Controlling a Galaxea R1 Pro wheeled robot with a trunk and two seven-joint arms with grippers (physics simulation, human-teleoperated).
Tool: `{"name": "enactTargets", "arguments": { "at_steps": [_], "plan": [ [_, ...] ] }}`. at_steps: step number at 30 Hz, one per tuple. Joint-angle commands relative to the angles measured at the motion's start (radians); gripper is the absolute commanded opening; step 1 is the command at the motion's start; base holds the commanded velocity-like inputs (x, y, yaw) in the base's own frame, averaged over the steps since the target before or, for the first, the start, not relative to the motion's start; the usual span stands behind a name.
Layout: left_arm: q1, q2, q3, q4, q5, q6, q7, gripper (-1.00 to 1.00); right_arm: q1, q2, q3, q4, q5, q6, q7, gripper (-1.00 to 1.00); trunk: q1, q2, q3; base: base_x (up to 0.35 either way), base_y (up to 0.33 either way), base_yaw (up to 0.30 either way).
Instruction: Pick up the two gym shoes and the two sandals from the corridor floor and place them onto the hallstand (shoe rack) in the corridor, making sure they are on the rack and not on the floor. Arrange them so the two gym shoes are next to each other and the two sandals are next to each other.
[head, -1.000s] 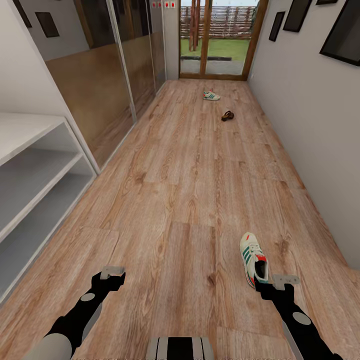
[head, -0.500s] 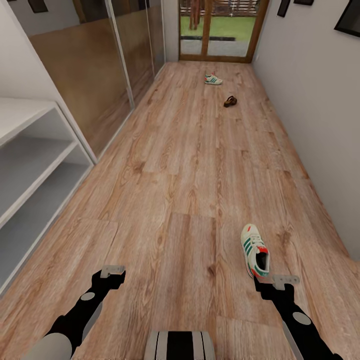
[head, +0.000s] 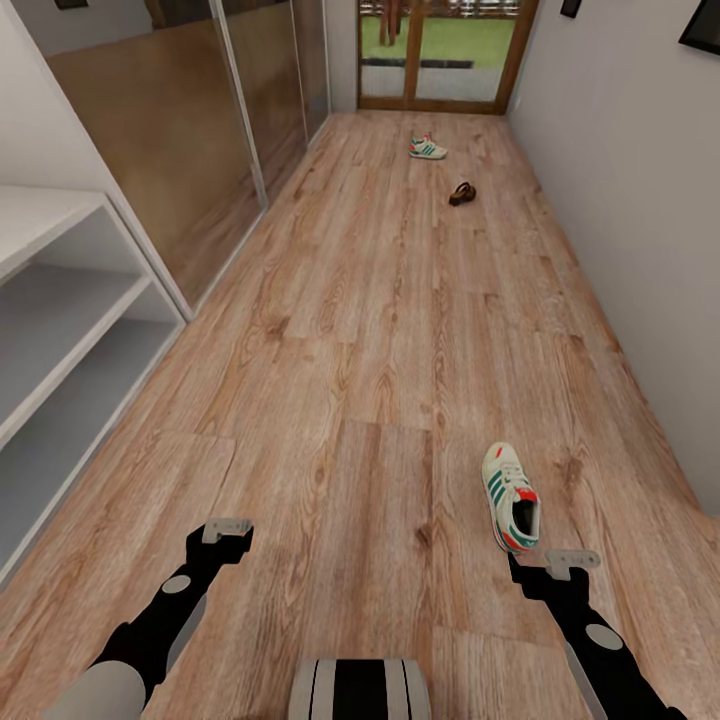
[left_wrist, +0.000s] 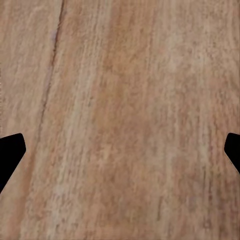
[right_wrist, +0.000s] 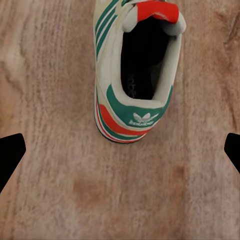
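Observation:
One gym shoe (head: 511, 497), white with green stripes and a red tongue, lies on the corridor floor (head: 380, 330) just ahead of my right gripper (head: 556, 562). In the right wrist view its teal-red heel (right_wrist: 131, 117) sits just beyond my open right gripper (right_wrist: 120, 155), untouched. A second gym shoe (head: 427, 148) lies far down the corridor near the glass door, with a dark brown sandal (head: 461, 193) a little nearer. The light grey hallstand (head: 60, 330) stands at the left. My left gripper (head: 228, 530) hangs open over bare planks (left_wrist: 120, 100).
A dark glass-fronted wardrobe (head: 190, 130) lines the left wall beyond the hallstand. A plain wall (head: 640, 230) runs along the right. A glass door (head: 440, 60) closes the far end. Open floor stretches between the near shoe and the far ones.
The whole head view has shifted, with the far shoes and door sliding upward in the picture, so the camera moved. Shoes hold their places, but my left gripper has moved slightly forward and my right gripper has drawn back from the near shoe.

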Motion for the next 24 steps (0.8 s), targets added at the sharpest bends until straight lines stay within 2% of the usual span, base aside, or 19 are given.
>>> {"name": "enactTargets", "arguments": {
  "at_steps": [1,9,15,16,24],
  "plan": [
    [-0.001,0.000,0.001,0.000,-0.004,-0.004,-0.001,1.00,0.000,0.000,0.000,-0.002,0.001,0.006,0.000,1.00,0.000,0.000,-0.001,0.000,0.000,0.000],
    [-0.005,0.001,0.005,-0.019,-0.004,-0.006,-0.019,1.00,0.000,0.000,0.000,-0.001,0.001,0.006,0.000,1.00,0.000,0.000,-0.003,0.000,0.000,0.000],
    [-0.006,0.000,0.006,-0.059,-0.003,-0.003,-0.057,1.00,0.000,0.001,0.001,0.000,0.001,0.006,0.000,1.00,0.000,0.000,-0.003,0.000,0.000,0.000],
    [-0.006,-0.003,0.007,-0.087,-0.004,0.002,-0.081,1.00,0.000,0.001,0.001,0.001,0.001,0.006,0.000,1.00,0.000,0.000,-0.003,0.000,0.000,0.000],
    [-0.006,-0.004,0.007,-0.126,-0.004,0.005,-0.096,1.00,0.000,0.001,0.002,0.028,0.000,0.005,0.000,1.00,0.000,0.000,-0.003,0.003,0.000,0.000]
  ]
}}
